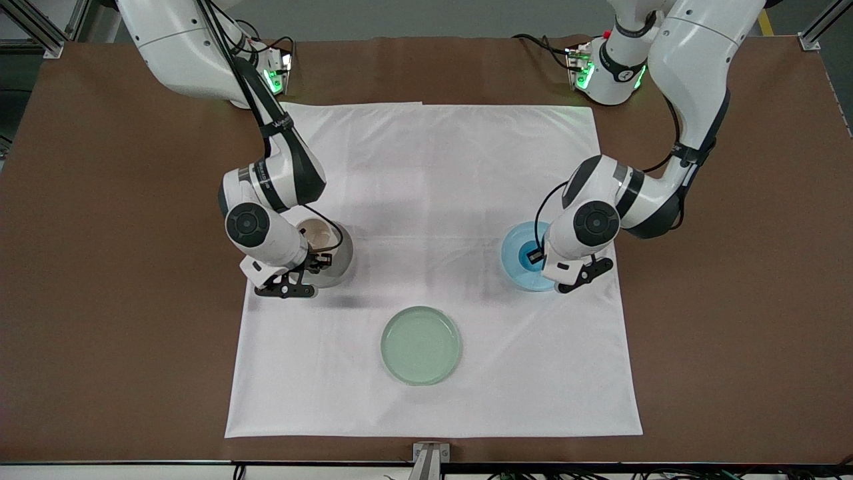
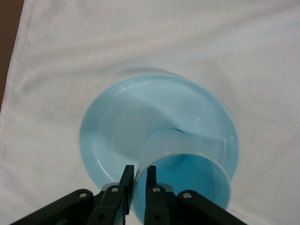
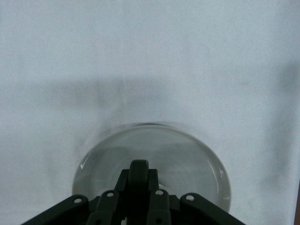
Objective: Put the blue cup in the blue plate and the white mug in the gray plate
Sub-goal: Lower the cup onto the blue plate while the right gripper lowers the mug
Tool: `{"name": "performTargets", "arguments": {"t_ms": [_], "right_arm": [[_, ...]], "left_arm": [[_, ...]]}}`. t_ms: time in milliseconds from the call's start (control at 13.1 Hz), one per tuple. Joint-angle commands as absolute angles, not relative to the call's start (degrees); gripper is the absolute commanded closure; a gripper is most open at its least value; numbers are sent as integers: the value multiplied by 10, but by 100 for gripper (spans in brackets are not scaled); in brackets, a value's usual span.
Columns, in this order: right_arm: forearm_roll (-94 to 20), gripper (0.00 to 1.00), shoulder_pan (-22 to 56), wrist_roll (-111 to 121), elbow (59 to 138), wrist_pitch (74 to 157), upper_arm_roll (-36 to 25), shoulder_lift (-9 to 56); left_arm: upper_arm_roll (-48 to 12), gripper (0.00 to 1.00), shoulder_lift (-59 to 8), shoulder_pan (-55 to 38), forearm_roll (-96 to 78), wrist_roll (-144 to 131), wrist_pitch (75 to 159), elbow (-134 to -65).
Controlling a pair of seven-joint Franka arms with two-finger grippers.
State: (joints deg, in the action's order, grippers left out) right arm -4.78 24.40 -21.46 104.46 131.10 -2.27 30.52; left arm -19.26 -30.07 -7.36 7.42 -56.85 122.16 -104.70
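Observation:
My left gripper [image 1: 533,255] is shut on the wall of the blue cup [image 1: 531,245], one finger inside the rim and one outside. The cup is upright over the middle of the blue plate [image 1: 513,267]. The left wrist view shows the gripper [image 2: 138,176], the cup [image 2: 187,173] and the plate [image 2: 122,122]. My right gripper [image 1: 318,261] is shut on the black handle of the white mug [image 1: 318,233], upright over the gray plate [image 1: 340,267]. The right wrist view shows the gripper [image 3: 139,176] over the gray plate [image 3: 192,159]; the mug's body is hidden there.
A pale green plate [image 1: 421,345] lies on the white cloth [image 1: 433,187], nearer to the front camera than the two other plates and between them. The cloth covers the middle of the brown table [image 1: 100,267].

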Motion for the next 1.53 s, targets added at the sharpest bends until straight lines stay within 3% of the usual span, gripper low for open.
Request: {"name": "performTargets", "arguments": {"t_ms": [0, 153, 305, 381, 458, 534, 839, 1144, 1449], "right_arm": [[-51, 98, 242, -212, 1046, 1332, -23, 316], [-49, 98, 240, -208, 1044, 1334, -24, 321], [-49, 97, 238, -207, 1045, 1334, -25, 322], [-49, 85, 239, -208, 1044, 1333, -25, 322], [-50, 49, 239, -212, 1044, 1330, -25, 321], [-51, 0, 242, -214, 1047, 1325, -25, 315], [-51, 0, 229, -214, 1050, 1162, -30, 194], [-51, 0, 140, -157, 1052, 981, -31, 48], [-43, 0, 13, -7, 1055, 927, -31, -10]], "left_arm": [[-193, 0, -274, -67, 83, -591, 1213, -1055], [-191, 0, -242, -64, 83, -588, 1208, -1044], [-189, 0, -201, -45, 85, -578, 1139, -1002], [-188, 0, -187, -38, 86, -555, 1088, -961], [-187, 0, -186, -23, 87, -513, 1045, -912], [-188, 0, -187, -8, 87, -469, 1015, -868], [-187, 0, -139, 67, 89, -320, 980, -830], [-188, 0, -77, 113, 87, -199, 930, -831], [-193, 0, -53, 120, 84, -147, 888, -830]]}}
